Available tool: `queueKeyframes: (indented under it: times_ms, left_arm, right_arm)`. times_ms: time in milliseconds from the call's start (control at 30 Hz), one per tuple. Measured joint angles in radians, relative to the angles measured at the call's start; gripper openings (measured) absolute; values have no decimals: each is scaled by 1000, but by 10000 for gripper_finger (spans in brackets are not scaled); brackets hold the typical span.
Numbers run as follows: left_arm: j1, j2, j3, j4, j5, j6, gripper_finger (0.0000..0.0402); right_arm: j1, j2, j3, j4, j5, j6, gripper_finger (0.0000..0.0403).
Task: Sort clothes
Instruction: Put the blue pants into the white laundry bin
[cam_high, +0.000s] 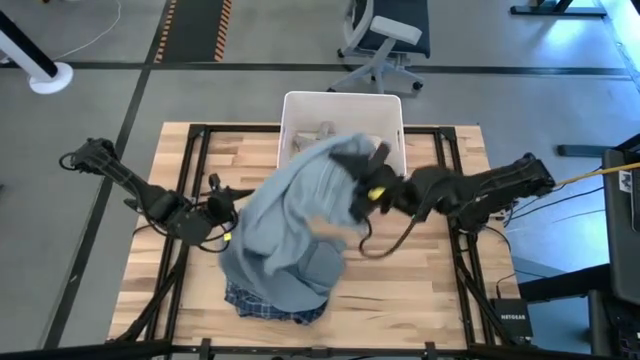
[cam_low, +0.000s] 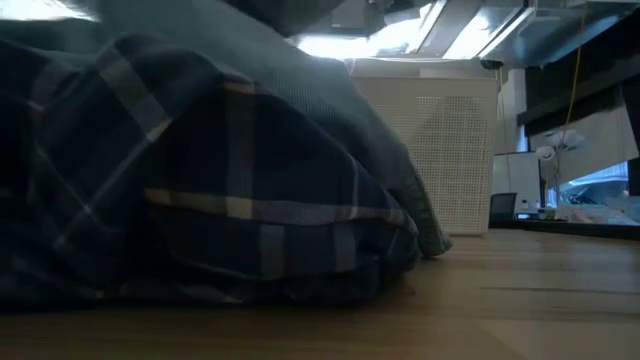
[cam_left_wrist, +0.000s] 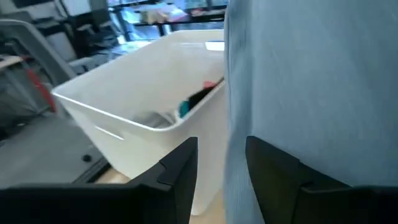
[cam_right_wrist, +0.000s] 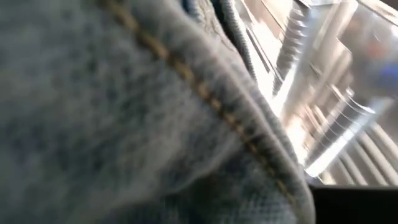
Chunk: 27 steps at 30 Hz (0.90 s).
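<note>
A large grey-blue shirt (cam_high: 290, 225) is spread from the white bin's (cam_high: 340, 105) near rim down over a blue-and-white plaid shirt (cam_high: 265, 305) on the table. The plaid shirt fills the left and middle of the low view (cam_low: 200, 200). My left gripper (cam_high: 226, 216) is at the grey-blue shirt's left edge, fingers partly open. My right gripper (cam_high: 365, 185) is at the shirt's upper right part, by the bin's near wall. Cloth with a stitched seam (cam_right_wrist: 186, 81) covers most of its wrist view. Teal, black and pink pieces (cam_left_wrist: 196, 99) lie in the bin. My left gripper is just beside the grey-blue shirt's left side edge (cam_left_wrist: 231, 180), not holding it. The fingers come level from the table's left. The cloth stands up above them. My right gripper is shut on the shirt's upper right part (cam_high: 345, 180), coming level from the table's right. The cloth itself hides the place of contact. The shirt is raised there and slopes down to the table.
The bin (cam_low: 440, 140) stands at the table's far middle. A black cable (cam_high: 385, 245) hangs in a loop from the right arm. Bare wood (cam_high: 420, 290) shows at the near right and at the near left (cam_high: 160, 290).
</note>
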Motion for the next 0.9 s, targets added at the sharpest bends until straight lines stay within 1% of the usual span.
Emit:
queueKeyframes:
  times_ms: [167,267,367,467,567,667,733,833,900]
  left_arm:
    - [70,0,0,106,-12,112,131]
    - [109,0,-1,268,-8,267,131]
    - [138,0,-1,421,20,422,131]
    - [162,0,-1,526,51,532,131]
    - [185,0,-1,577,80,575,131]
    - [207,0,-3,582,109,565,131]
    - [219,4,-15,580,117,526,131]
    - [238,23,-39,581,124,468,131]
    - [250,45,-56,576,124,461,131]
  right_arm:
    - [-81,-30,96,15,69,-107,40]
    - [-157,-33,161,21,117,-158,40]
    - [-250,-32,190,5,126,-156,40]
    - [-358,-31,194,-46,140,-121,40]
    - [-465,-31,194,-219,123,22,40]
    - [-554,-13,194,-426,36,235,40]
    - [-603,8,194,-545,-25,346,40]
    - [-661,50,194,-674,-108,471,40]
    - [-689,83,194,-714,-144,531,48]
